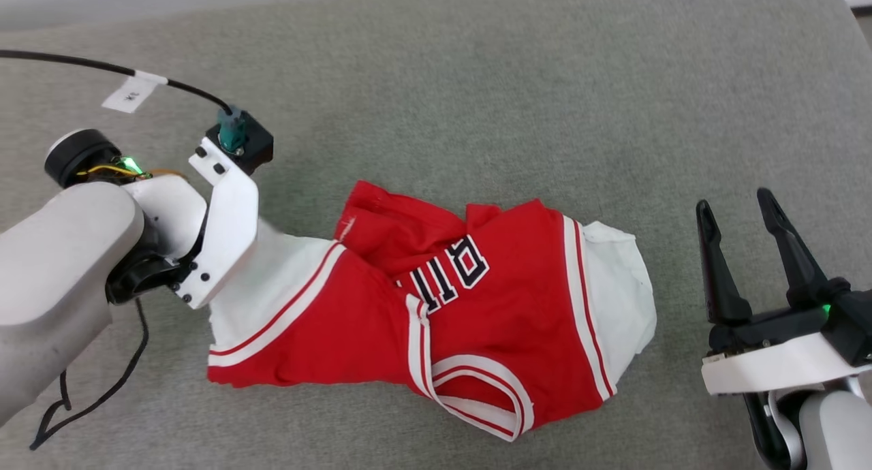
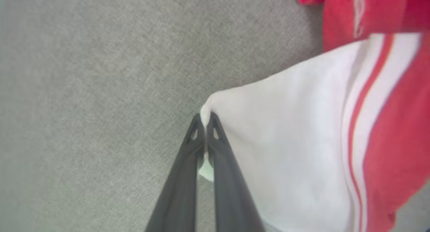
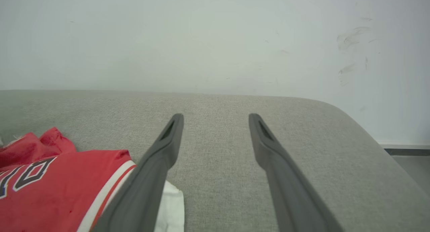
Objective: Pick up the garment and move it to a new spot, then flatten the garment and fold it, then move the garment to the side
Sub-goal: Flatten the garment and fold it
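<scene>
Fingers [image 2: 188,164] of the left gripper [image 2: 205,119] are clenched together, pinching a small fold of white sleeve fabric on the garment [image 1: 504,300]; a bit of white cloth pokes out between them below the tips. Tips sit right at the sleeve's outer edge, next to bare grey cushion [image 1: 477,82]. In the head view those fingers are hidden under the white left wrist bracket [image 1: 228,218], which sits over the garment's left end.

Right gripper [image 1: 736,204] is released, both dark fingers spread wide with nothing between them (just cushion and wall [image 3: 201,40] behind in its own wrist view). It sits just right of the garment's other white sleeve, apart from it in the head view.

Garment lies crumpled on the cushion, centre of the head view, between the two arms. Red body, white sleeve at each end, red-and-white striped trim along the sleeve seams and the neck opening, which faces the near edge. Black white-outlined lettering shows mid-body, partly folded under, not readable in full.

Black cable [image 1: 88,65] with a white label [image 1: 129,95] runs in from the left to a plug on the left wrist.
</scene>
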### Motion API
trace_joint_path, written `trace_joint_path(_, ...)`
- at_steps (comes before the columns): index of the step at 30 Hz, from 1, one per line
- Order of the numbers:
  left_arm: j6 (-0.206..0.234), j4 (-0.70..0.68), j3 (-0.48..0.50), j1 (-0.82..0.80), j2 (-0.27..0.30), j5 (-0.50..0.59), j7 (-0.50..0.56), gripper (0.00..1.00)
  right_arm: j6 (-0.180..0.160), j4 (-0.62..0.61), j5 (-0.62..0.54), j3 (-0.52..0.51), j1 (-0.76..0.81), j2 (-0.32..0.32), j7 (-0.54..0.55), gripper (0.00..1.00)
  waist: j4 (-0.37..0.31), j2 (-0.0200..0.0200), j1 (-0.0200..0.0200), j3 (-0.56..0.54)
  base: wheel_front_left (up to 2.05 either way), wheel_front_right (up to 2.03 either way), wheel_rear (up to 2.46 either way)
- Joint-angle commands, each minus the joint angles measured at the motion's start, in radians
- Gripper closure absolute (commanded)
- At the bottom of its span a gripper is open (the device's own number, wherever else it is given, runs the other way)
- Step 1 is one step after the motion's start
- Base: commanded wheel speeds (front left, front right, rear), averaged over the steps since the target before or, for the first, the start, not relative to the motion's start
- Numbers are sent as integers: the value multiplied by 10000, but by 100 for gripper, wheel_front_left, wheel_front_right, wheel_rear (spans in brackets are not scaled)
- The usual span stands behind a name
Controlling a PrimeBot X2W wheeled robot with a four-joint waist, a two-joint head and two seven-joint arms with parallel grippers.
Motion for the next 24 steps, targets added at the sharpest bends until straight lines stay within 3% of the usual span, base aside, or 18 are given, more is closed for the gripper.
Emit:
trace_joint_path(1,30,-232,32,-74,97,-72,-644,100,-11,83,45,-75,233,-67,-23,0,492,0,-1,-634,0,0,0)
trace_joint_path(9,105,-1614,-265,1208,1097,-245,-2326,100,-11,348,68,-425,979,-144,-22,0,1470,0,-1,-1839,0,0,0)
trace_joint_path(14,589,-2468,-567,2599,1844,-481,-2523,100,-9,426,32,-609,1364,-121,-22,0,1913,0,-1,-2261,0,0,0)
trace_joint_path(19,999,-2611,-812,4163,2079,-727,-2606,100,-11,562,49,-608,1557,-114,-23,0,2038,0,-1,-2389,0,0,0)
trace_joint_path(24,1136,-1831,-919,5349,1659,-869,-2797,100,-11,711,66,-573,1570,-160,-23,0,1910,0,-1,-2375,0,0,0)
